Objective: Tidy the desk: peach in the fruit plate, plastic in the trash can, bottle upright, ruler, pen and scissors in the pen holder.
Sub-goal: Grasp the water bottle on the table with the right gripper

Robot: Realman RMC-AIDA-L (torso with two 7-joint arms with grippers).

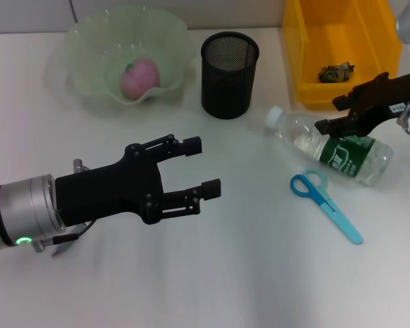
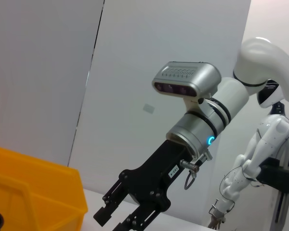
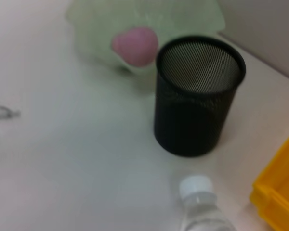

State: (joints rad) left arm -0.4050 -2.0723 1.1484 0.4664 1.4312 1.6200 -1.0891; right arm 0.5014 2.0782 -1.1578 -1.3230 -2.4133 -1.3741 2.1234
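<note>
While the bottle [image 1: 328,146] lies on its side on the bench [image 1: 212,273], cap pointing toward the pen holder [image 1: 229,65], I've got the right tool [image 1: 335,115] hanging over its labelled middle. Fingers look parted, still above the body, nothing pinched yet as far as I can tell from the head cam. Makes sense: grab mid-body, then tip it upright.

Right wrist cam shows the white cap [image 3: 195,186] w/ the mesh holder just beyond, so there's not much room on that side; I'd stand the bottle away from the holder.

Left tool [image 1: 197,167] floats over the open bench, well apart from everything, fingers spread, carrying nothing. Reads as parked, out of the right arm's way.

Peach [image 1: 139,76] sits in the green fruit plate [image 1: 89,68], so that bit looks done. Crumpled scrap [image 1: 335,71] lies in the yellow bin [image 1: 314,89], prob the plastic, looks done too. Scissors [image 1: 324,197] lie flat on the bench just beside the bottle, blue handles toward it, not yet in the holder. Ruler & pen: can't spot either on the bench, and can't see down into the holder.

Risk as I judge it: round, clear bottle could roll or slip as the fingers close, maybe nudge the scissors.
</note>
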